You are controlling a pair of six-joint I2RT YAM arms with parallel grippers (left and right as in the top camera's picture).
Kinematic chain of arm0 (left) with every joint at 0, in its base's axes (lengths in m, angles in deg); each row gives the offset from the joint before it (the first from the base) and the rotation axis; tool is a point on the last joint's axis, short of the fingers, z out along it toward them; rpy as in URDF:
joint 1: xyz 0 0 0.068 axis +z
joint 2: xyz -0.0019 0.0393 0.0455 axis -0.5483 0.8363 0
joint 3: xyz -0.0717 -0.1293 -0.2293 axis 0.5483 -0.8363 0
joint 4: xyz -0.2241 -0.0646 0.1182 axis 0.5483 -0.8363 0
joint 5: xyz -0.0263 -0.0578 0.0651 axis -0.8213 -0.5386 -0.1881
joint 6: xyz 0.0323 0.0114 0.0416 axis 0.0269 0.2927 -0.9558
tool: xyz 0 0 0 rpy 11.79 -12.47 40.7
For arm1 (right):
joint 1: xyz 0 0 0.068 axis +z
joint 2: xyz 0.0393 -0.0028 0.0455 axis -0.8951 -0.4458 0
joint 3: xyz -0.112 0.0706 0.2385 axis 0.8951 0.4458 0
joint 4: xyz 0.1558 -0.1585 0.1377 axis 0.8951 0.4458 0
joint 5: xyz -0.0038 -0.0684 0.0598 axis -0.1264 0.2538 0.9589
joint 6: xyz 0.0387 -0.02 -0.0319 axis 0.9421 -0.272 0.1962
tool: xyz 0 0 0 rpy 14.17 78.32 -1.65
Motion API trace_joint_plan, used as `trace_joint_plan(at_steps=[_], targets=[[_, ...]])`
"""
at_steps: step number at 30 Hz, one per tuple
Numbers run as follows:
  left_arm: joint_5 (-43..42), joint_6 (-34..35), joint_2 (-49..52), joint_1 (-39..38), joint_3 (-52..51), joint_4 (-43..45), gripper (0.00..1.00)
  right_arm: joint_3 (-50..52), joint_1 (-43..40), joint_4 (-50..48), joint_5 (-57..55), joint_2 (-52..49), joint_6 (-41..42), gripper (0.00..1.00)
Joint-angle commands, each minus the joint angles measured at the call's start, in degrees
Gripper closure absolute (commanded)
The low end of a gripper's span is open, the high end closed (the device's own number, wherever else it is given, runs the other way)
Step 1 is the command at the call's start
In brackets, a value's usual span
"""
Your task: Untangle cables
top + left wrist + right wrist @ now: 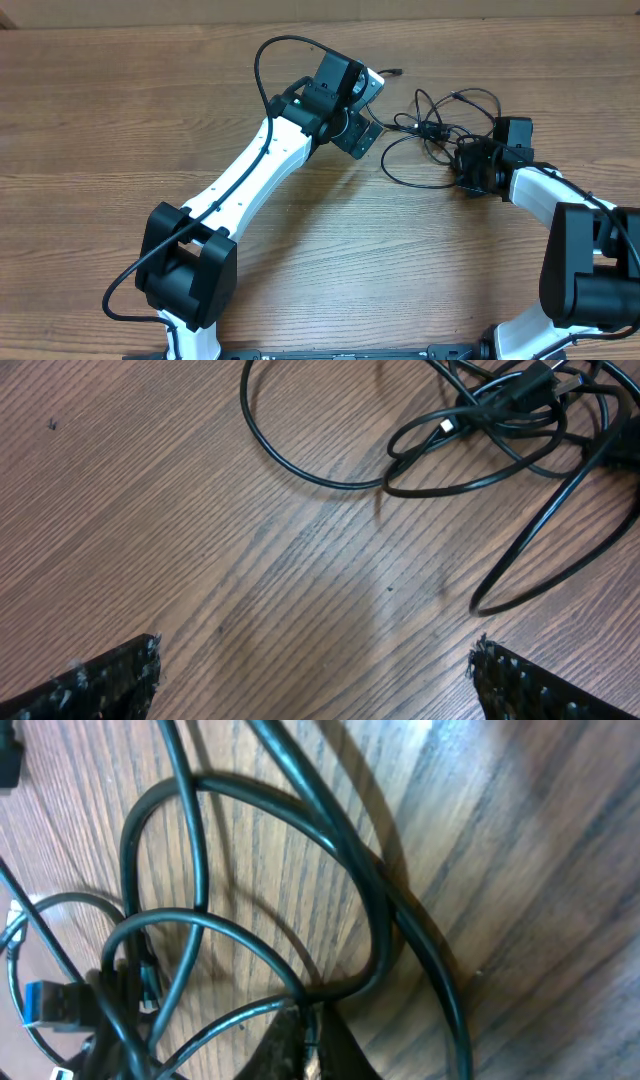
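Cables (432, 130) tangled on tabletop (120, 120), right of centre, toward far edge. Left pincer (315, 680) spread wide over bare wood, cables just ahead of tips, untouched. Right pincer (308, 1045) narrow, nipping one strand at tangle's edge, loops spreading beyond tips.

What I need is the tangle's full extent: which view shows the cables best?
Overhead: the cables appear nearly whole, loops and all. Left wrist shows loops running off-frame; right wrist only a close-up of several strands and a blue plug.
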Motion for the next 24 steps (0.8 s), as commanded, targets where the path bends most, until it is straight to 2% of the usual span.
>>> trace_joint_plan(at_steps=[1, 17, 24], targets=[[-0.2, -0.3, 0.5, 0.3, 1.0, 0.3, 0.0, -0.7, 0.2, -0.1, -0.9, -0.8, -0.3, 0.96], [-0.2, -0.3, 0.5, 0.3, 1.0, 0.2, 0.01, -1.7, 0.2, -1.6, 1.7, -0.7, -1.8, 0.96], [-0.2, -0.3, 0.5, 0.3, 1.0, 0.2, 0.0, -8.8, 0.2, 5.4, 1.7, -0.7, -7.4, 0.96]])
